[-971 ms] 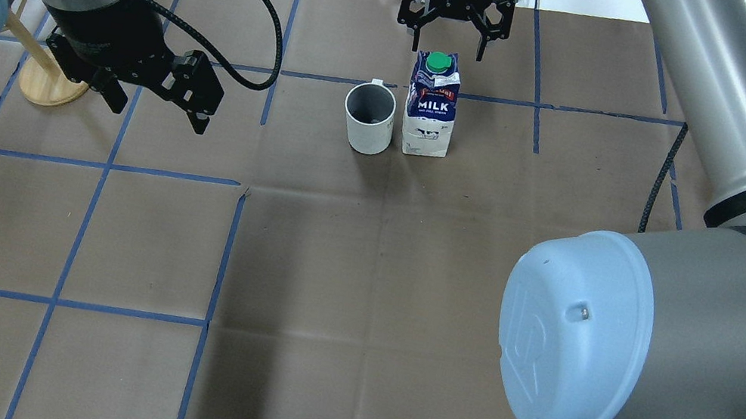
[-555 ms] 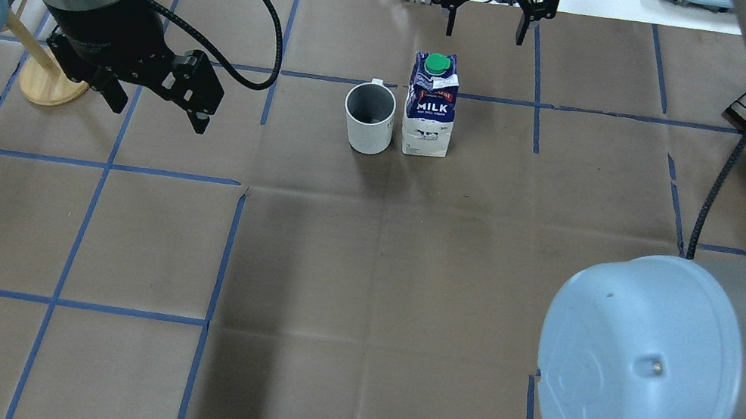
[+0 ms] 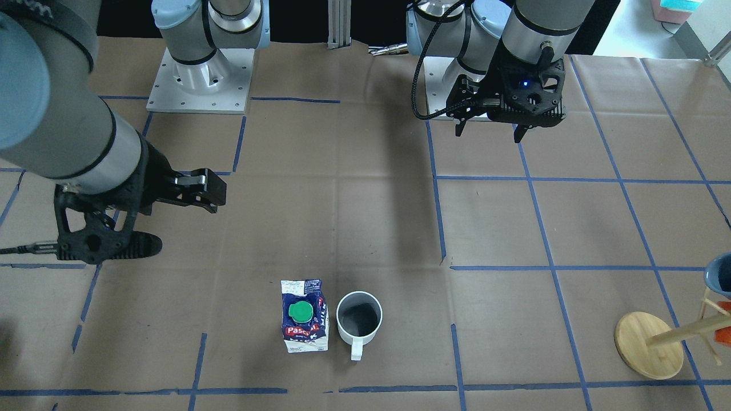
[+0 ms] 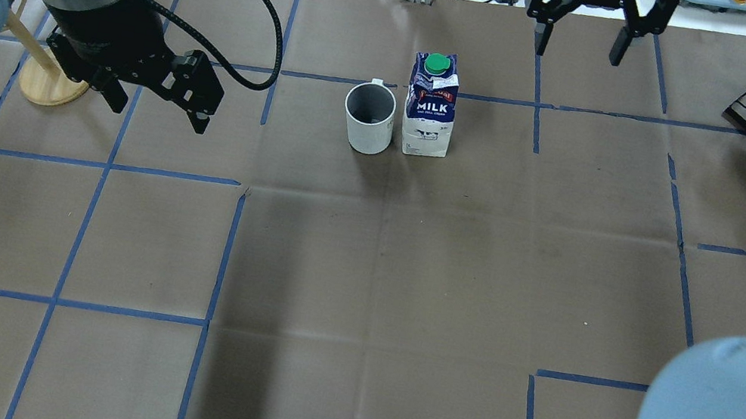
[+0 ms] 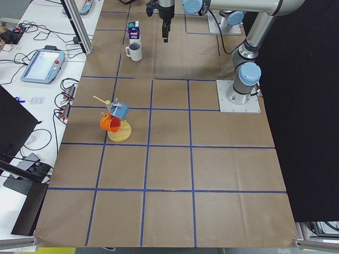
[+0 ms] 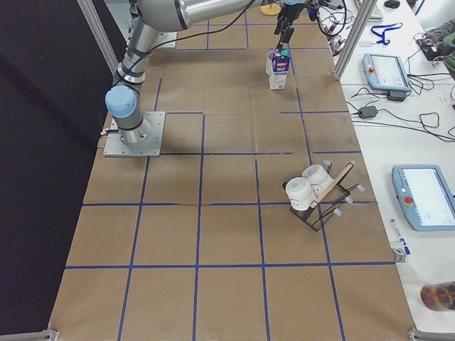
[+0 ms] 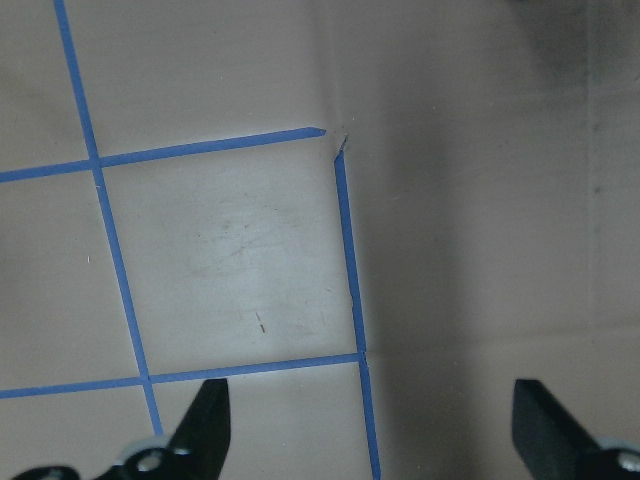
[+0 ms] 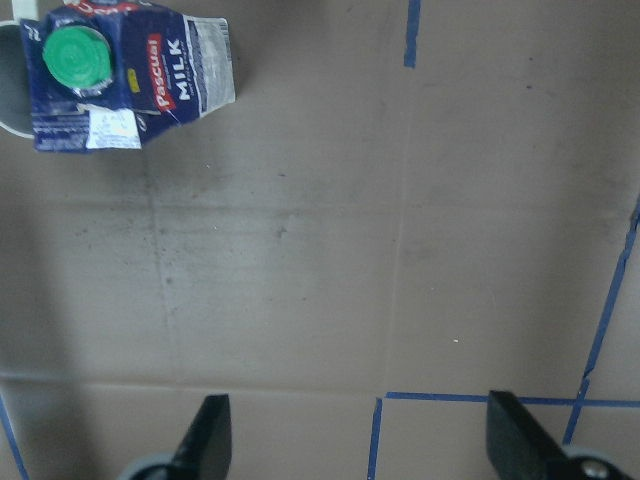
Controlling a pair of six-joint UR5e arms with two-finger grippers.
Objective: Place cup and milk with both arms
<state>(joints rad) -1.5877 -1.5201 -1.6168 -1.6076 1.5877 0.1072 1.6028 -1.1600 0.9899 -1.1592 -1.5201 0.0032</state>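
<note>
Wide-spread right fingers [image 4: 541, 39], empty, raised over middle of tabletop. Well apart from them, toward left arm: milk [image 4: 431, 108], upright, green cap on top. Just beside milk, on side away from right fingers: cup [image 4: 370, 117], upright, mouth up, handle toward far edge. Wide-spread left fingers [image 4: 115, 93], empty, hovering above blue tape lines, well apart from cup. Well apart from left fingers, on outer side: round wooden stand base [image 4: 49, 87].
</note>
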